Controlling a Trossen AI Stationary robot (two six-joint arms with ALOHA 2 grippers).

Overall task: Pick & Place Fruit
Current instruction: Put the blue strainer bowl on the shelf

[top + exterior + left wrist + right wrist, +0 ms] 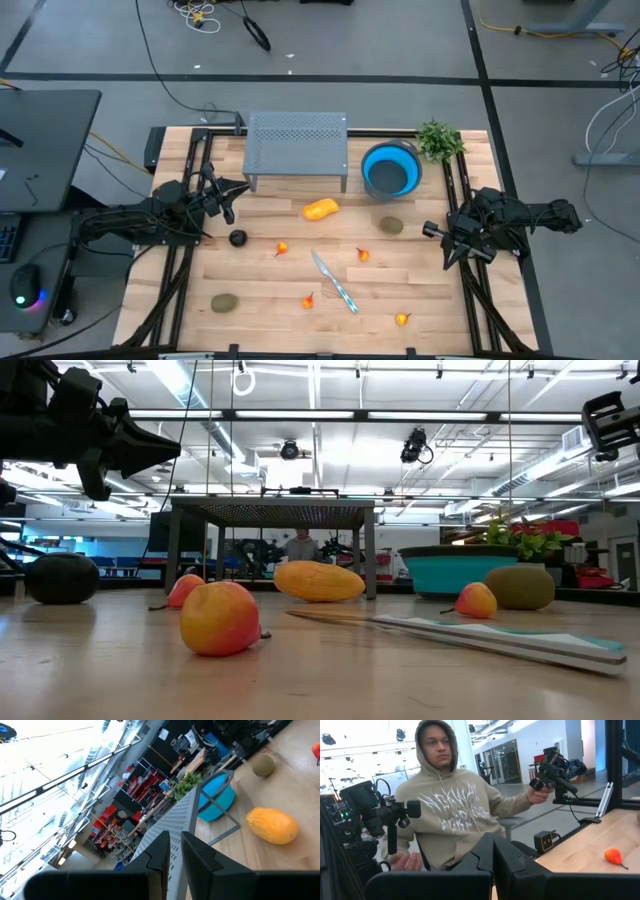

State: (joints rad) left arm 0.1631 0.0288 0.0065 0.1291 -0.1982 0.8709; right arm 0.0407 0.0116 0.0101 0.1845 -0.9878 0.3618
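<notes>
surface: wooden table [260, 290], a grey perforated rack [296, 140] and a blue bowl [390, 170] along its far edge, a leafy plant [438, 140] beside the bowl.
left gripper [228, 200]: i had it raised near the rack's left leg, fingers slightly open, holding nothing.
fruit: dark ball [237, 238] lay just below that gripper; one brownish-green oval [224, 302] near the front left; yellow-orange piece [320, 209] in front of the rack; small orange-red pieces [281, 248] scattered mid-table; second oval [390, 226] in front of the bowl.
knife [335, 281]: lay diagonally among the small pieces.
right gripper [446, 245]: parked at the right edge, fingers pressed together, empty.
person [455, 805]: sat beyond the table, handling control arms.
risk: i judged the ball could roll off if nudged, and a low reach for the small pieces might catch the knife.
</notes>
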